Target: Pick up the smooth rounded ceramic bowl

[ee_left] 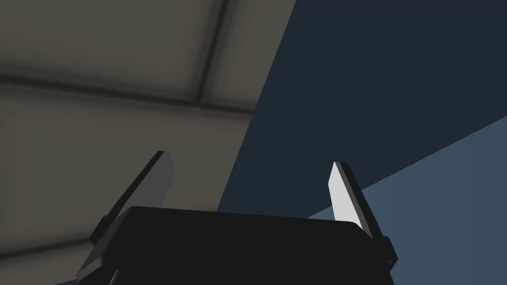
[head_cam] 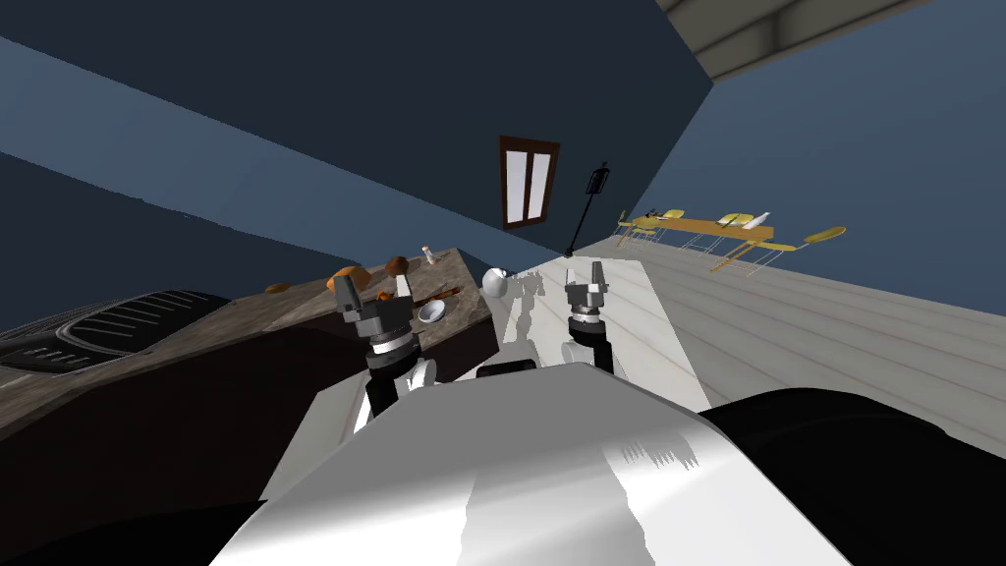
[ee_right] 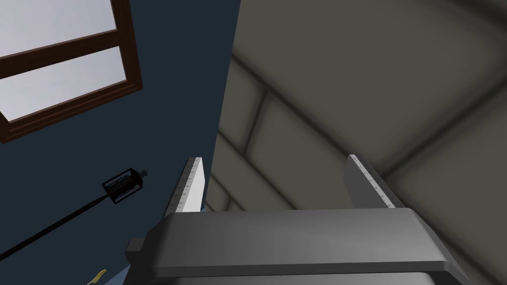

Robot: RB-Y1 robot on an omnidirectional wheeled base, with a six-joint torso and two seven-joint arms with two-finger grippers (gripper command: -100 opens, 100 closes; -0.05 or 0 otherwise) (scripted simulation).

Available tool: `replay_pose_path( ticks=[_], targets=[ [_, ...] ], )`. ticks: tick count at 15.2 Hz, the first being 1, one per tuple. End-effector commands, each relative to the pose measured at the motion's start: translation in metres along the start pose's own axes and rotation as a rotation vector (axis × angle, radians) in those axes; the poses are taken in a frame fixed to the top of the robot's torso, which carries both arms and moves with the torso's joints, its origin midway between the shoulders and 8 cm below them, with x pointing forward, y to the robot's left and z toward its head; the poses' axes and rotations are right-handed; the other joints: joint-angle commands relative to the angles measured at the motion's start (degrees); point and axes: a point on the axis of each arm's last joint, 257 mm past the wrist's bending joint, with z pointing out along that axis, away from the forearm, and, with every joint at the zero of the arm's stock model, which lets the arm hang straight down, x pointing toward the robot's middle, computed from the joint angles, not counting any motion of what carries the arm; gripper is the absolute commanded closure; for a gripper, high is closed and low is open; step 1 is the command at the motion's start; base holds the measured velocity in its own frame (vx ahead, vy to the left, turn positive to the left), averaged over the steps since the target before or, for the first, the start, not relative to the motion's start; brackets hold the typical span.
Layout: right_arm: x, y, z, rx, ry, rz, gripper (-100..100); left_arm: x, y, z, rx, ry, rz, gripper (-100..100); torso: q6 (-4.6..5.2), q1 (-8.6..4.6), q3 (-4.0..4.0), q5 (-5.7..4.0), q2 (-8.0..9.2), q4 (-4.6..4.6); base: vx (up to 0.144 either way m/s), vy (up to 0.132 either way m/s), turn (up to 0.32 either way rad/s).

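The robot stands against a dark brown desk (head_cam: 246,329) that runs along its left side. The bowl (head_cam: 430,311), small, pale and rounded, sits upright on the desk close to the desk's near edge and towards its far corner. The left hand (head_cam: 373,289) is over the desk with its fingers pointing up and away from the surface. The bowl lies just beside the dark body of that hand, on the side towards the right arm, and whether the two touch cannot be told. In the left wrist view the left hand (ee_left: 251,159) has its two fingers spread wide with nothing between them. The right hand (head_cam: 586,291) is held off the desk, above the pale floor (head_cam: 786,324), well apart from the bowl. In its own wrist view the right hand (ee_right: 275,158) is likewise spread and empty. A white rounded vessel (head_cam: 495,283) stands at the desk's far corner, near the bowl. Farther along the desk lie two orange lumps (head_cam: 346,276), a brown lump (head_cam: 396,264), a small jar (head_cam: 427,254) and a thin reddish stick (head_cam: 442,293). A dark ribbed panel (head_cam: 128,319) is set into the desk's top farther to the left. Across the room are a window (head_cam: 529,182), a black floor lamp (head_cam: 589,201) and a yellow table (head_cam: 702,228) with chairs.
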Motion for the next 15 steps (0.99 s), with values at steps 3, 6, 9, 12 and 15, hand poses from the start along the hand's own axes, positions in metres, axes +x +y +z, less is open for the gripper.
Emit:
replay_pose_path(
  ticks=[3, 6, 9, 12, 15],
  targets=[
    [0.000, 0.000, 0.000, 0.000, 0.000, 0.000, 0, 0.002, 0.018, 0.001, -0.069, 0.042, 0.011, -100, 0.00, 0.05, 0.02, 0.01, 0.04, 0.01, -0.014, 0.010, -0.026],
    [0.000, 0.000, 0.000, 0.000, 0.000, 0.000, 0, -0.001, 0.035, 0.001, -0.128, 0.059, 0.020, -100, 0.00, 0.12, 0.05, 0.03, 0.08, 0.02, -0.024, 0.025, -0.031],
    [0.000, 0.000, 0.000, 0.000, 0.000, 0.000, 0, -0.004, 0.048, 0.000, -0.177, 0.061, 0.026, -100, 0.01, 0.11, 0.06, 0.03, 0.10, 0.02, -0.025, 0.019, -0.028],
    [0.000, 0.000, 0.000, 0.000, 0.000, 0.000, 0, -0.007, 0.061, -0.001, -0.222, 0.063, 0.032, -100, 0.01, 0.07, 0.04, 0.02, 0.07, 0.02, -0.016, 0.012, -0.023],
    [0.000, 0.000, 0.000, 0.000, 0.000, 0.000, 0, -0.011, 0.074, -0.002, -0.271, 0.062, 0.039, -100, 0.01, 0.09, 0.05, 0.02, 0.09, 0.02, -0.021, 0.018, -0.029]
  ],
)
